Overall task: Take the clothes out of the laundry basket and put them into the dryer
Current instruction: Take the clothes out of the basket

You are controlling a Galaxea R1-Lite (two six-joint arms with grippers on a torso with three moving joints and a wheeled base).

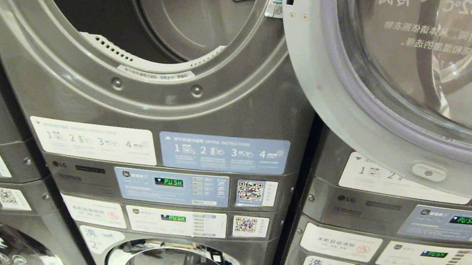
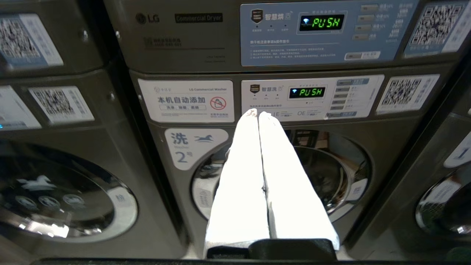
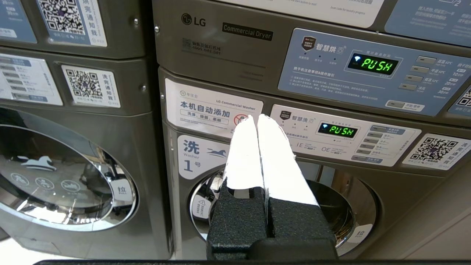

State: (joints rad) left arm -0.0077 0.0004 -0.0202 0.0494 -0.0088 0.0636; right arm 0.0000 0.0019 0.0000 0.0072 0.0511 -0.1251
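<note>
The grey dryer [image 1: 230, 105] fills the head view, its round opening [image 1: 143, 13] uncovered and only the bare drum showing inside. Its glass door [image 1: 399, 79] is swung out to the right. The laundry basket and the clothes are out of view. Neither arm shows in the head view. My left gripper [image 2: 257, 113] is shut and empty, its white fingers [image 2: 243, 173] pressed together, level in front of the washer marked 2 [image 2: 191, 147]. The right gripper [image 3: 256, 117] is also shut and empty, in front of the washer marked 1 [image 3: 195, 158].
Stacked grey machines stand side by side. Control panels with green PUSH displays [image 1: 168, 182] sit below the dryer opening. The open door overhangs the neighbouring machine's panel [image 1: 428, 218]. Round washer doors [image 2: 331, 176] [image 3: 342, 209] are shut, and another washer [image 2: 66, 198] stands further left.
</note>
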